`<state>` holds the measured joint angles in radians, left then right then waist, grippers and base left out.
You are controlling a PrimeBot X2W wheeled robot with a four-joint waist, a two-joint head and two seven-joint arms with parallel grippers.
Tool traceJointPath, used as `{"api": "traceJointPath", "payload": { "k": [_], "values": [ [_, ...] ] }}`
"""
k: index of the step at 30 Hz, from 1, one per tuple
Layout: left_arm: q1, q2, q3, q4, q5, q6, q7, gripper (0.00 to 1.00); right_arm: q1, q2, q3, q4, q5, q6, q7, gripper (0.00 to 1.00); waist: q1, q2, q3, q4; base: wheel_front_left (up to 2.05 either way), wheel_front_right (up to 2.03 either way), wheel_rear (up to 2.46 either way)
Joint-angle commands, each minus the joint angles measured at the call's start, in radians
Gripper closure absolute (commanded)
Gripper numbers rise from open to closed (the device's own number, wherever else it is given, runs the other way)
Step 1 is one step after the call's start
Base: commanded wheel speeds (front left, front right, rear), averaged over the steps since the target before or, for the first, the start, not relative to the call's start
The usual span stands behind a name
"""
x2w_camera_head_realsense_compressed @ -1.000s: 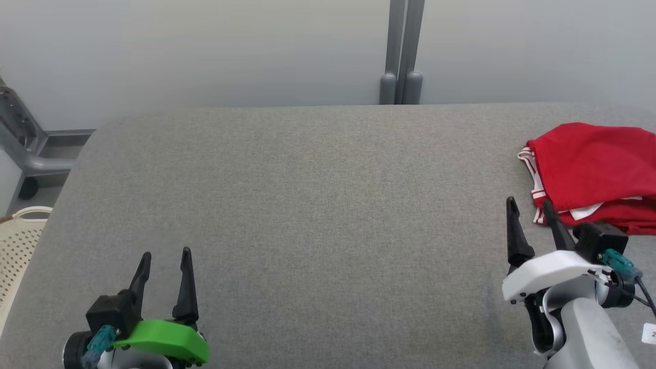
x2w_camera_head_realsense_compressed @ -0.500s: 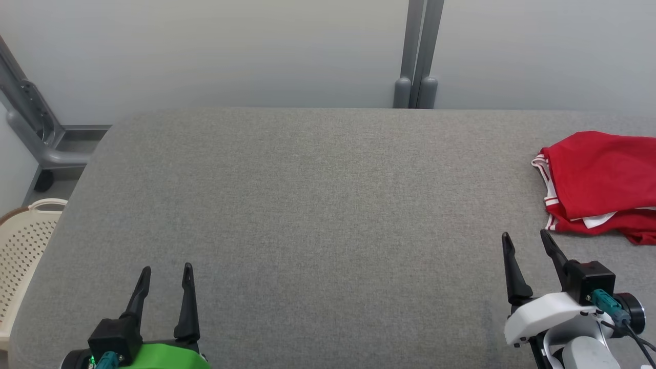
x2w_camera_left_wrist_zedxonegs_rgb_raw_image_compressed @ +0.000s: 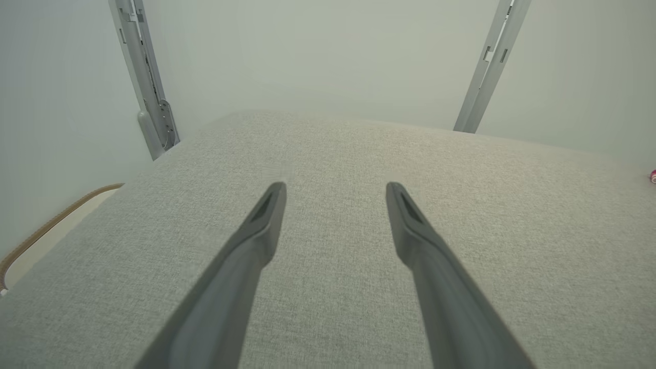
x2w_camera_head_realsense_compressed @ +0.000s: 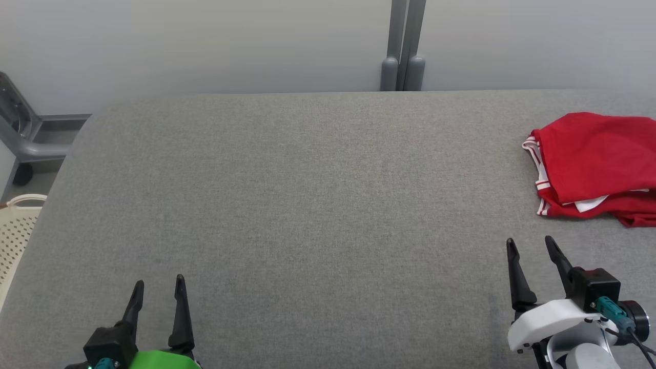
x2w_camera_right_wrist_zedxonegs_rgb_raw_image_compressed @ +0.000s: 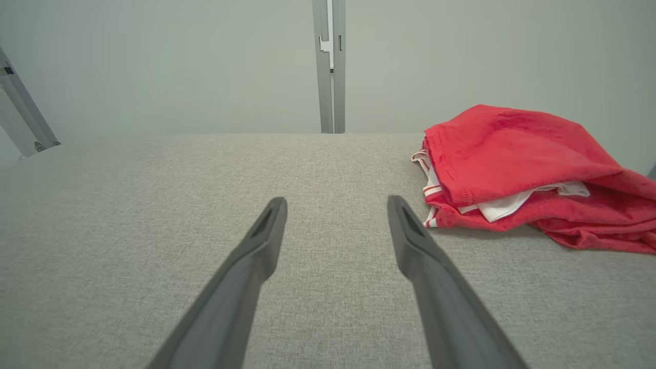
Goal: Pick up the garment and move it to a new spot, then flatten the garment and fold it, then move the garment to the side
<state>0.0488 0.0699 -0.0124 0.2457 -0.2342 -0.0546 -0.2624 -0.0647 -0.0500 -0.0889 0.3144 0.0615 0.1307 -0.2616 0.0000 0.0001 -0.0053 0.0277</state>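
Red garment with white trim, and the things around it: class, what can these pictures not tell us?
- Head view: the red garment with white striped trim runs off the right edge, so its full extent is unknown.
- Right wrist view: its folded layers hide what kind of garment it is.
- Head view: the cream perforated basket is cut by the left edge and the grey fabric table; contents hidden.

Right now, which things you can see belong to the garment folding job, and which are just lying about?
Job: grey padded table; red garment, lying loosely folded at its right end; left fingers and right fingers, open and empty.
Lying about: cream perforated basket beside the table's left end; grey upright posts behind it.
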Motion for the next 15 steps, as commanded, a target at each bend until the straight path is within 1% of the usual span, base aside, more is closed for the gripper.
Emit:
{"api": "traceJointPath", "payload": {
  "k": [1, 8, 12, 15],
  "values": [
    [-0.016, -0.005, -0.001, 0.003, 0.011, -0.008, -0.003, 0.0, 0.001, -0.002, 0.003, 0.003, 0.003, 0.0, -0.003, 0.0, 0.0, -0.0001, 0.003, 0.0, 0.0, 0.0, 0.0],
    [-0.007, -0.013, -0.01, 0.025, 0.02, -0.013, -0.003, 0.0, -0.01, -0.002, 0.015, 0.017, 0.018, 0.0, -0.003, 0.0, 0.0, -0.0001, 0.0, 0.013, 0.0, 0.0, 0.0],
    [-0.006, -0.015, -0.014, 0.029, 0.022, -0.009, -0.003, 0.0, -0.003, -0.002, 0.009, 0.016, 0.017, 0.0, -0.003, 0.0, 0.0, -0.0001, -0.003, 0.019, 0.0, 0.0, 0.0],
    [-0.018, -0.016, -0.005, 0.033, 0.021, -0.017, -0.003, 0.0, 0.004, -0.002, 0.005, 0.019, 0.018, 0.0, -0.003, 0.0, 0.0, -0.0001, -0.004, 0.022, 0.0, 0.0, 0.0]
  ]
}}
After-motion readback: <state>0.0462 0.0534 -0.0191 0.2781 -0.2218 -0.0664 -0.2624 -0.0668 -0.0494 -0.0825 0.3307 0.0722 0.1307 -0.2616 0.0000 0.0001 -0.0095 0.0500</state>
